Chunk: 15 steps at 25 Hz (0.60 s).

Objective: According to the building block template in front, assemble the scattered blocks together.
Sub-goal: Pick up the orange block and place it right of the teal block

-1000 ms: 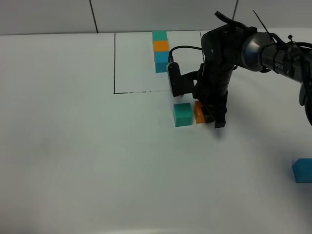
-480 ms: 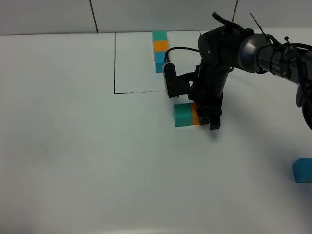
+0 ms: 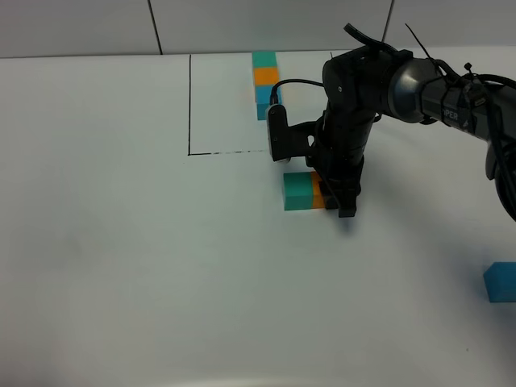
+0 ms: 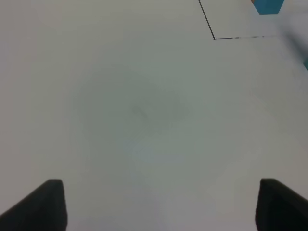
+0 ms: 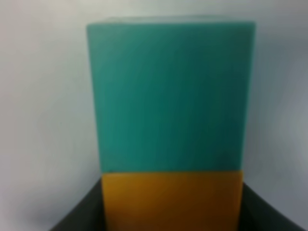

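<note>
**Bench at the moment two blocks meet**

The right gripper [image 3: 334, 203] stands steeply over the middle of the bench [image 3: 121, 258], a little toward its right edge, and is clamped on the orange block [image 3: 318, 196]. In the right wrist view its dark fingers [image 5: 79, 216] flank that block on both sides. The orange block rests on the bench with one face pressed flat against the teal block [image 3: 297, 190]: no gap shows between them, and their tops are level. The pair lies in a row parallel to the far edge, teal toward the left edge and orange toward the right.

The blue block [image 3: 501, 282] sits alone at the right edge, toward the near right corner, well apart from the other two and from either gripper.

The template [image 3: 264, 76] lies at the middle of the far edge — a joined column of teal, orange and blue cubes, teal farthest back. A thin black outline [image 3: 189, 105] frames it, and the near line of that outline runs just beyond the teal and orange pair.

The left gripper [image 4: 156, 207] appears only in its own wrist view. Its jaws stand wide apart over bare bench — nothing lies between them — and a corner of the outline is visible well ahead.
</note>
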### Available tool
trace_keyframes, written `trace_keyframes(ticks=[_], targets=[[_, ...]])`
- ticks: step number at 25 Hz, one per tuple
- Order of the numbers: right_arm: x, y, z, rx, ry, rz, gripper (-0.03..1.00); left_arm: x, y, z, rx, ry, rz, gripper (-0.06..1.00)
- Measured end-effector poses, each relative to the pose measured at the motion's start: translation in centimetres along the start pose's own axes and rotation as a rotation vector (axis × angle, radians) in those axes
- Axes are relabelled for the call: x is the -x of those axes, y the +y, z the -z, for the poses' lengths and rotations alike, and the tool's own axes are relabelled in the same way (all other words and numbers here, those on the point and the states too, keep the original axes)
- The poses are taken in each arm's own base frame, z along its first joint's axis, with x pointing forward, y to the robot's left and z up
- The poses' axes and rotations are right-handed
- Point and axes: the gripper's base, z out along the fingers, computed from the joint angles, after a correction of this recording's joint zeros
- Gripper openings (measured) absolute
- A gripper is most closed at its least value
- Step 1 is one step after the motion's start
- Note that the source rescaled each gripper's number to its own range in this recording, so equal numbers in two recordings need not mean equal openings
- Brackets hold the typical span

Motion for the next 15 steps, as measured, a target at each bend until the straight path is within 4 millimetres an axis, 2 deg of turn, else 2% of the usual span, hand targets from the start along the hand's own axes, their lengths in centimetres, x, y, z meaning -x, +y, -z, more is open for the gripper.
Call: trace_keyframes(ticks=[15], targets=[[0.03,0.03,0.0,0.001,0.0,-0.02,0.02,0.0,0.0,0.0,0.0,0.0,-0.001,0.76]])
